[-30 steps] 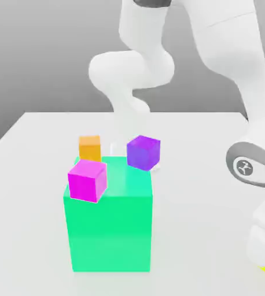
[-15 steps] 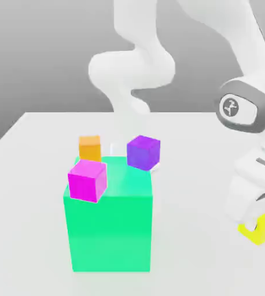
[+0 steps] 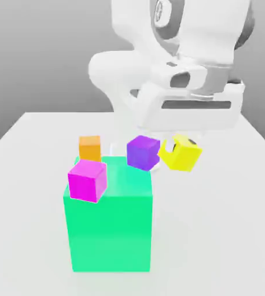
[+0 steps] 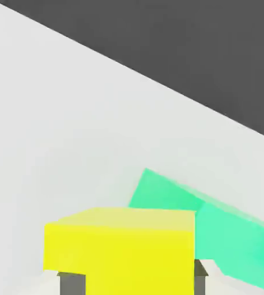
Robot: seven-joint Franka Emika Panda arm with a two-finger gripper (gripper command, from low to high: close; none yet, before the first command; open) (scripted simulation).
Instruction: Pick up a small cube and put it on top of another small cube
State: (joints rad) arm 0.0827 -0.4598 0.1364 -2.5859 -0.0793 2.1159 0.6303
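A plain white table (image 3: 36, 156) stands before a bare grey backdrop, and no writing can be read on anything. The claw (image 3: 180, 151) is clenched on the yellow cube (image 3: 183, 154), holding it tilted in the air just beside the purple cube (image 3: 143, 152), to the right of the big green block (image 3: 109, 225). A pink cube (image 3: 87, 180) and an orange cube (image 3: 89, 148) sit on that block.

White Franka Panda arm with rounded links.
Glossy white segments, grey joint rings; boxy white claw (image 3: 178, 151) body with a dark slot; dark grey fingers (image 4: 71, 283).
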